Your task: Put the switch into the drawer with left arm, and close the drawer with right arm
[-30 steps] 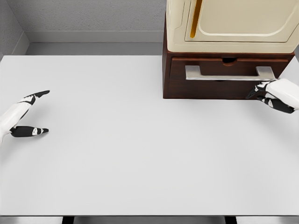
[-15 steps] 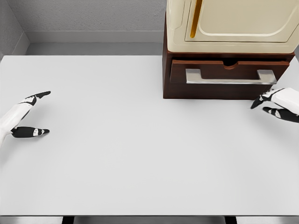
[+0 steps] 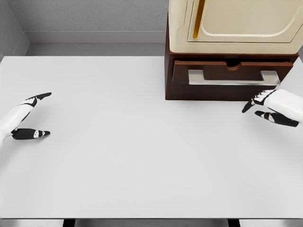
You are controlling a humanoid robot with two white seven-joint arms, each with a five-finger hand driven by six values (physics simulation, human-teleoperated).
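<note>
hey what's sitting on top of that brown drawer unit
A cream appliance with a door sits on the brown drawer unit. The slightly open drawer's front hides whatever is inside, so no switch shows.

The table [image 3: 142,156] is showing a smooth, matt white top. The drawer [image 3: 232,72] front is looking like dark polished wood, its handle [image 3: 232,78] like brushed metal. The cream cabinet [image 3: 236,23] above is appearing glossy, perhaps plastic.
</note>
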